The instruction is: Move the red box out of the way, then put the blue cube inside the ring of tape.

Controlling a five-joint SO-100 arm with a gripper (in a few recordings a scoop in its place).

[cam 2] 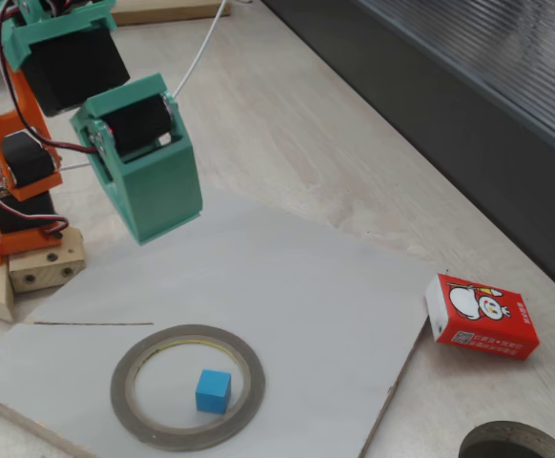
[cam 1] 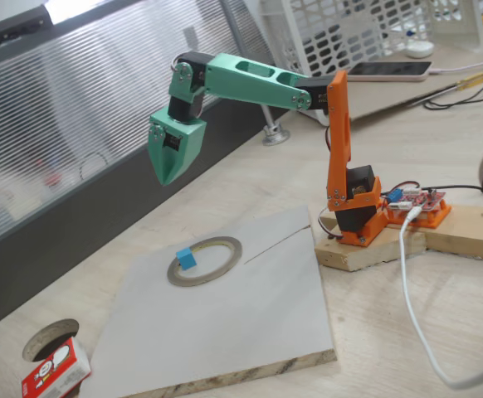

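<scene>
Both fixed views show the blue cube (cam 2: 213, 391) inside the ring of tape (cam 2: 188, 385) below my gripper (cam 1: 168, 176), whose fingers look pressed together, empty. The red box (cam 2: 481, 316) lies well clear of me, so I judge both steps done; only retreat remains.

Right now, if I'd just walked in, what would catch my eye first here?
Probably the green and orange arm, its tool hanging in the air above a pale grey board. On that board a tiny blue cube sits inside the ring of tape. Off the board, on the wooden table near a round hole, lies the red box.
</scene>
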